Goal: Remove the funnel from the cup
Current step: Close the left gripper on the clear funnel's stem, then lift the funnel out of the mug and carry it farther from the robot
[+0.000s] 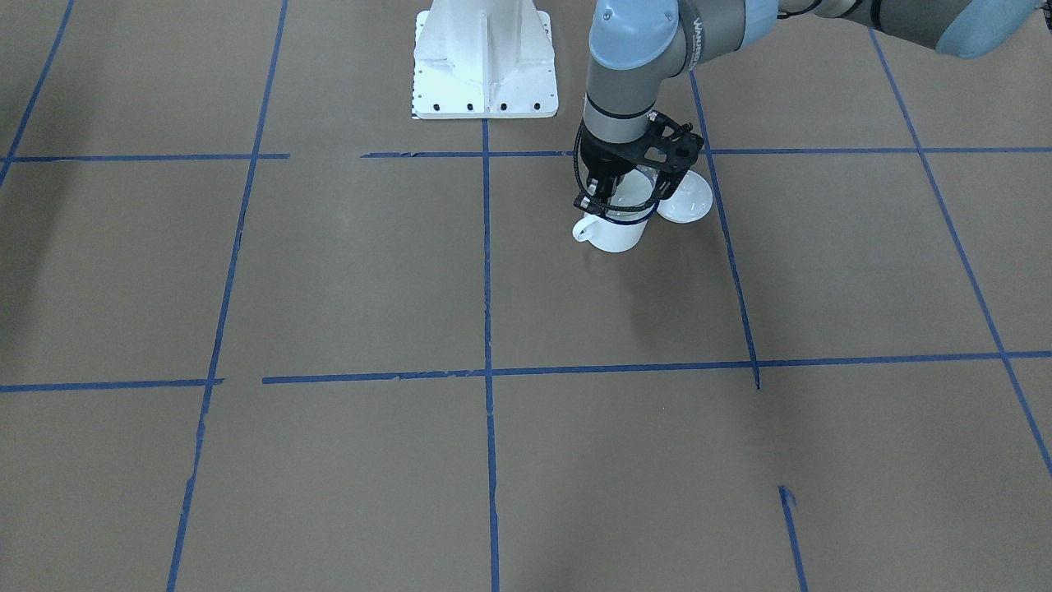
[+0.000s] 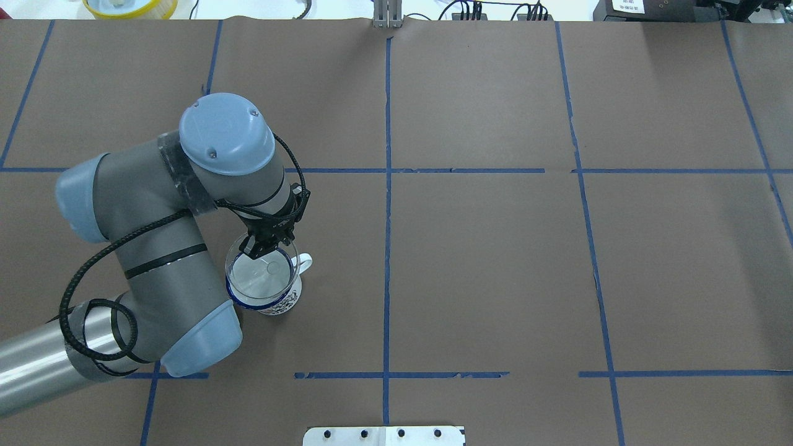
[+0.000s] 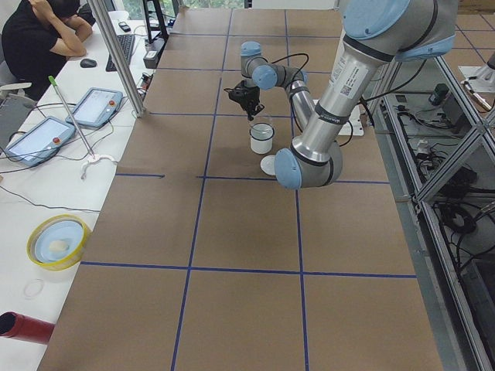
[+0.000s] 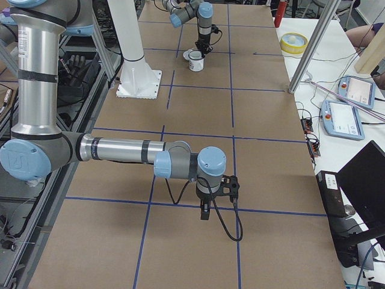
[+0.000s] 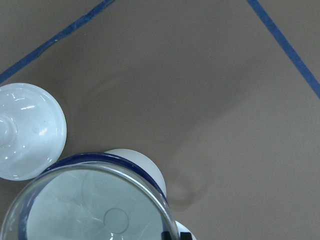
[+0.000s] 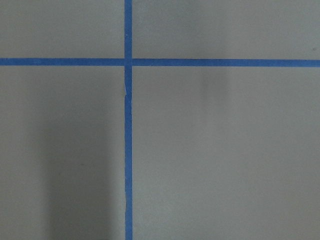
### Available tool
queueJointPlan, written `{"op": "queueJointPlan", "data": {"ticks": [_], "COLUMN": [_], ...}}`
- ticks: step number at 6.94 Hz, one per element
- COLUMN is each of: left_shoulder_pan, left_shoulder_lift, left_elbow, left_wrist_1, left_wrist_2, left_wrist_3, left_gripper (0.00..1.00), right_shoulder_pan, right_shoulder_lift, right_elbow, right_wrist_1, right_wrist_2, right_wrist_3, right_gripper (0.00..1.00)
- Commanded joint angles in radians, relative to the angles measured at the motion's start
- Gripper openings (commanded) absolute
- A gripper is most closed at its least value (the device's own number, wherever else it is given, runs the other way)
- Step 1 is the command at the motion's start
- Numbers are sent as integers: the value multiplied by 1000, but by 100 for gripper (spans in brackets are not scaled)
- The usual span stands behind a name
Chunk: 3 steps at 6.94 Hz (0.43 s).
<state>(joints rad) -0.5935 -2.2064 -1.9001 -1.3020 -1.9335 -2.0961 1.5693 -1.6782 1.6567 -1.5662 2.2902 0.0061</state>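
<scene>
The cup [image 2: 280, 305] is a white mug with a dark blue rim, standing on the left half of the table, its handle [image 2: 305, 264] pointing to the view's right. The clear funnel [image 2: 260, 280] sits in its mouth, its wide rim over the blue rim; both show in the left wrist view, funnel [image 5: 95, 210] and cup [image 5: 117, 159]. My left gripper [image 2: 259, 250] hangs over the cup's far side, shut on the funnel's rim. My right gripper [image 4: 205, 214] points down over bare table, far from the cup; it is open.
A white round lid [image 1: 686, 200] with a knob lies on the table right beside the cup, and shows in the left wrist view [image 5: 30, 131]. The robot's white base [image 1: 485, 62] stands nearby. Blue tape lines cross the brown table.
</scene>
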Motion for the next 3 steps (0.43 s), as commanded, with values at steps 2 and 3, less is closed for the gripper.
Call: {"op": "queueJointPlan", "data": {"ticks": [2,3], "left_shoulder_pan": [-188,-240], "left_shoulder_lift": [-74,-62], "left_elbow": [-74,-71], "left_wrist_1": [70,37], "left_wrist_2": [-4,2], "left_wrist_3": [7,33], "left_gripper": [0,0], "right_shoulder_pan": [0,0], "right_shoulder_lift": [0,0], "right_elbow": [0,0], "right_wrist_1": [0,0], "right_wrist_2": [0,0], "right_wrist_3": [0,0], "right_gripper": [100,100]}}
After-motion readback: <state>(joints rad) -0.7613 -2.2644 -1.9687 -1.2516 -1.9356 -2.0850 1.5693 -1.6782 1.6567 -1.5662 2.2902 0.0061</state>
